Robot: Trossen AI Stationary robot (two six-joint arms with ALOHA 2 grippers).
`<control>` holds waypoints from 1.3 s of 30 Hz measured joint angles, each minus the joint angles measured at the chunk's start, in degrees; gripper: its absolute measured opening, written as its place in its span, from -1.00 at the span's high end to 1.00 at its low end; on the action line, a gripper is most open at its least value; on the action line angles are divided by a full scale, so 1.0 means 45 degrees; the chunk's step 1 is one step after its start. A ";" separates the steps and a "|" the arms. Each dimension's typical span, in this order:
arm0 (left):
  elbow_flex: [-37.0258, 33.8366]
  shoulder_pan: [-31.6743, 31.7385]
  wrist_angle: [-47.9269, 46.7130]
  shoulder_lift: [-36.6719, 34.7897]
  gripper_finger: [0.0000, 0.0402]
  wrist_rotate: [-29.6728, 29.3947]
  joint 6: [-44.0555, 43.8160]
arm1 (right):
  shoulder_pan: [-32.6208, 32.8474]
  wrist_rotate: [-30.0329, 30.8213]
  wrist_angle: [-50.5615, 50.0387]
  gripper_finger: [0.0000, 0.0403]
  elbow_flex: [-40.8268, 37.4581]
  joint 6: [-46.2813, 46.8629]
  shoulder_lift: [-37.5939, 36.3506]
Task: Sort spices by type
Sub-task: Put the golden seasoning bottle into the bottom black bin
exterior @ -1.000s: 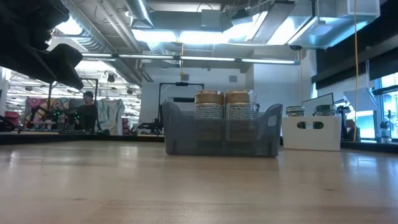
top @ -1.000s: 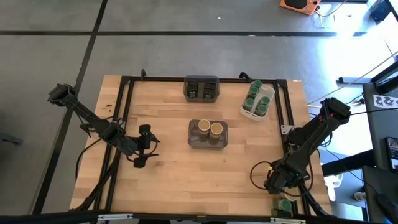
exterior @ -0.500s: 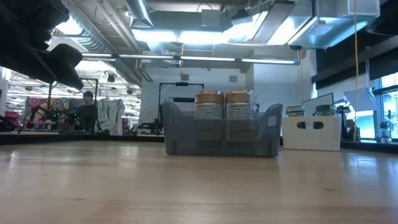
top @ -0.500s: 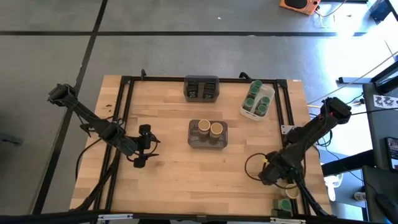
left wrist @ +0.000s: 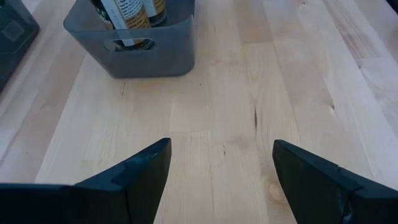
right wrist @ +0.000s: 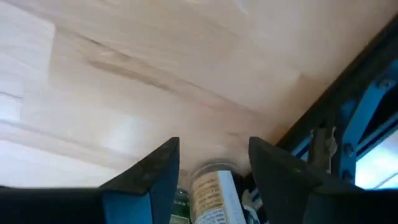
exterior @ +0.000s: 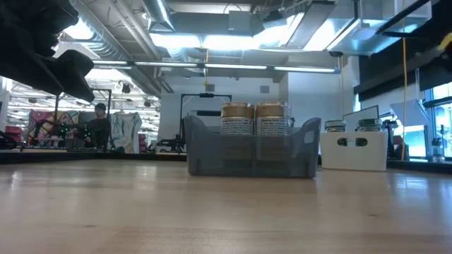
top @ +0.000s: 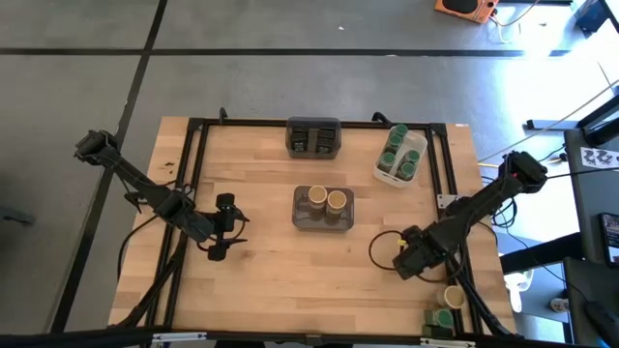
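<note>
Jar (right wrist: 211,193) stands on the table beyond the right gripper's (right wrist: 208,171) fingers, which hold nothing. Left gripper (top: 224,228) hangs open.

Bare wooden table (top: 271,261) lies open ahead of the grey bin (top: 323,210), with the black frame rail (top: 448,193) bounding the right side

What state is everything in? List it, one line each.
left end effector: open, empty.
right end effector: over table, empty.
tan-lidded jars: upright in grey bin.
green-lidded jars: upright in white tray.
dark tins: in far bin.
loose jars: upright, unsorted.
</note>
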 joint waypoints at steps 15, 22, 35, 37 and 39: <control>0.0001 0.0002 0.0001 0.0000 -0.39 -0.0002 0.0010 | -0.0133 -0.2934 -0.4222 -0.18 0.2823 0.1448 0.0000; 0.0004 0.0005 0.0005 0.0000 -0.39 -0.0005 0.0317 | 0.0683 -0.3390 -0.3256 -0.80 0.2883 0.2829 0.0118; 0.0001 -0.0015 0.0000 -0.0004 -0.39 0.0000 0.0782 | 0.1449 -0.4352 -0.0246 -0.76 0.2873 0.5956 0.0643; 0.0003 -0.0015 0.0003 -0.0005 -0.39 0.0000 0.0782 | 0.1458 -0.5175 -0.0430 -0.74 0.2873 0.5954 0.0867; 0.0000 -0.0015 0.0004 -0.0005 -0.39 0.0000 0.0783 | 0.1460 -0.5549 -0.0810 -0.73 0.2873 0.5886 0.1021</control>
